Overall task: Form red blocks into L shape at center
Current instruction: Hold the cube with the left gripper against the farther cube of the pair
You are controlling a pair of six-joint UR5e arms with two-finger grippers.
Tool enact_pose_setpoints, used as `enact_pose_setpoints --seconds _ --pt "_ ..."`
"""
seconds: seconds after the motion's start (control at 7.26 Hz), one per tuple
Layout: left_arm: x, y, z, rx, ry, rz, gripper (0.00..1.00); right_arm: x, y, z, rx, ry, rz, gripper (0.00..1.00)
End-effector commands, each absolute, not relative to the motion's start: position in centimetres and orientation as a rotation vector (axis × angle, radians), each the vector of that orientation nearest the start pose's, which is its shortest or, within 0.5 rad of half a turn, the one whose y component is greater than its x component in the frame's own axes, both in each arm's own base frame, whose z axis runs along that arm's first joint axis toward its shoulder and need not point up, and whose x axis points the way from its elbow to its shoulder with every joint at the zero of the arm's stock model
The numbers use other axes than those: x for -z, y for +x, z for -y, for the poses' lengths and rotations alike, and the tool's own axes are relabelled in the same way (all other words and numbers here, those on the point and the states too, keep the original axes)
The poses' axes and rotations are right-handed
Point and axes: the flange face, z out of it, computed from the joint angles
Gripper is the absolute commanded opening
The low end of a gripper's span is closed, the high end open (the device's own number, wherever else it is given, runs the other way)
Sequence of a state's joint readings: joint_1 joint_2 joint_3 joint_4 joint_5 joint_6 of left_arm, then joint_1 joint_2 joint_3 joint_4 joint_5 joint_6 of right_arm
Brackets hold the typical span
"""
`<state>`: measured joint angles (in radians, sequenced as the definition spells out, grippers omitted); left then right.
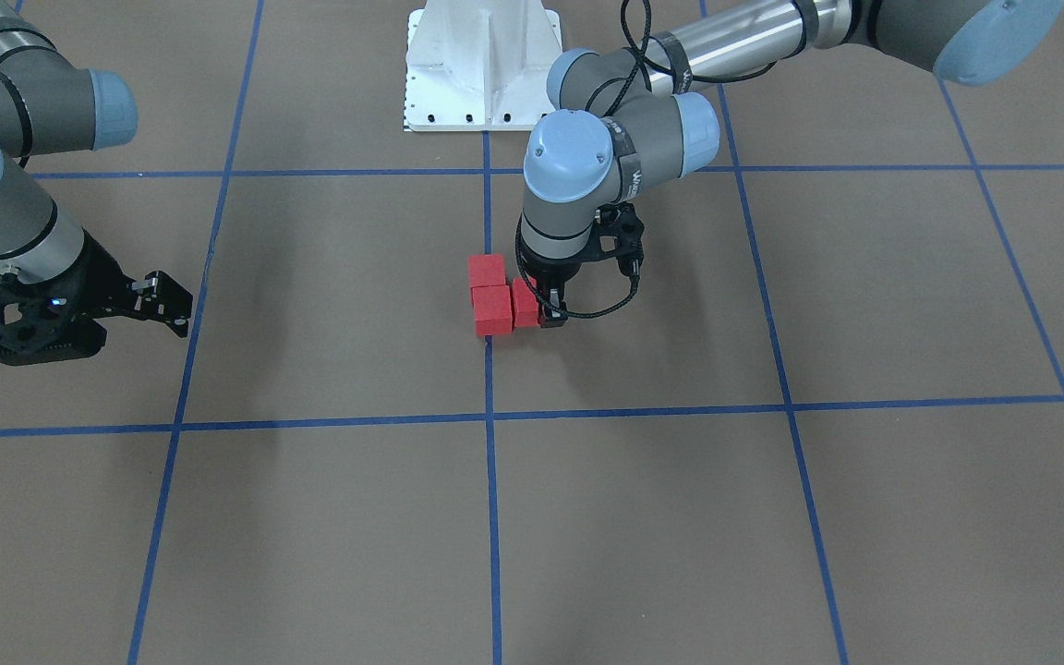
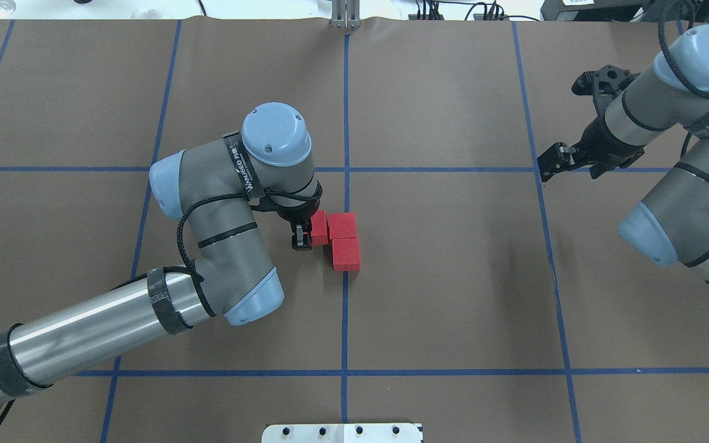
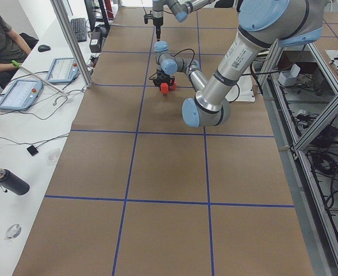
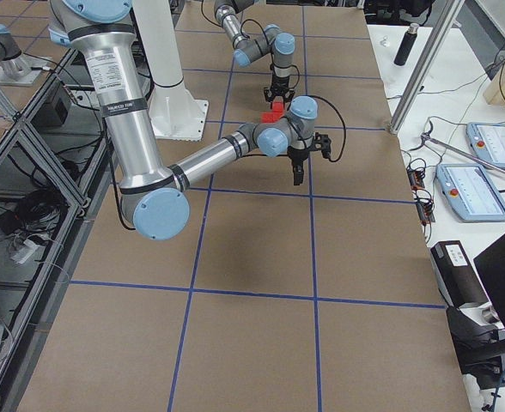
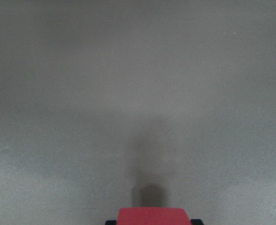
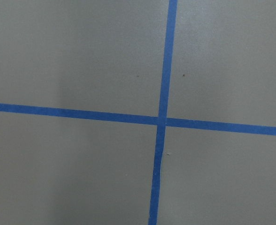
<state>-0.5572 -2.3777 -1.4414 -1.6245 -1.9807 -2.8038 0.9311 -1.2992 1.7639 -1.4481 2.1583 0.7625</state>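
The left two-finger gripper (image 2: 305,237) points straight down, fingers closed against a small matte red cube (image 2: 319,227) — the wrist view catches only that cube's top edge, and the grey wrist (image 2: 280,178) hides one finger from above. It touches two more red cubes (image 2: 346,253), making an L on the blue tape line (image 2: 345,320) at the brown floor's centre (image 2: 404,246). The right gripper (image 2: 550,163) hangs spread open, empty, well apart.
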Motion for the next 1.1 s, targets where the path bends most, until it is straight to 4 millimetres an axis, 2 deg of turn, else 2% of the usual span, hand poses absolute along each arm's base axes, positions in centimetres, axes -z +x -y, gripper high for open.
enact_pose_setpoints --seconds 0.0,0.96 --pt "-21.26 58.54 47.49 1.532 -0.675 -0.612 0.00 -40.97 -29.20 52.33 0.057 0.068 0.803 1.00" --pt "-21.43 58.81 47.66 1.536 -0.674 -0.605 0.00 -40.90 -29.19 52.31 0.057 0.069 0.804 1.00"
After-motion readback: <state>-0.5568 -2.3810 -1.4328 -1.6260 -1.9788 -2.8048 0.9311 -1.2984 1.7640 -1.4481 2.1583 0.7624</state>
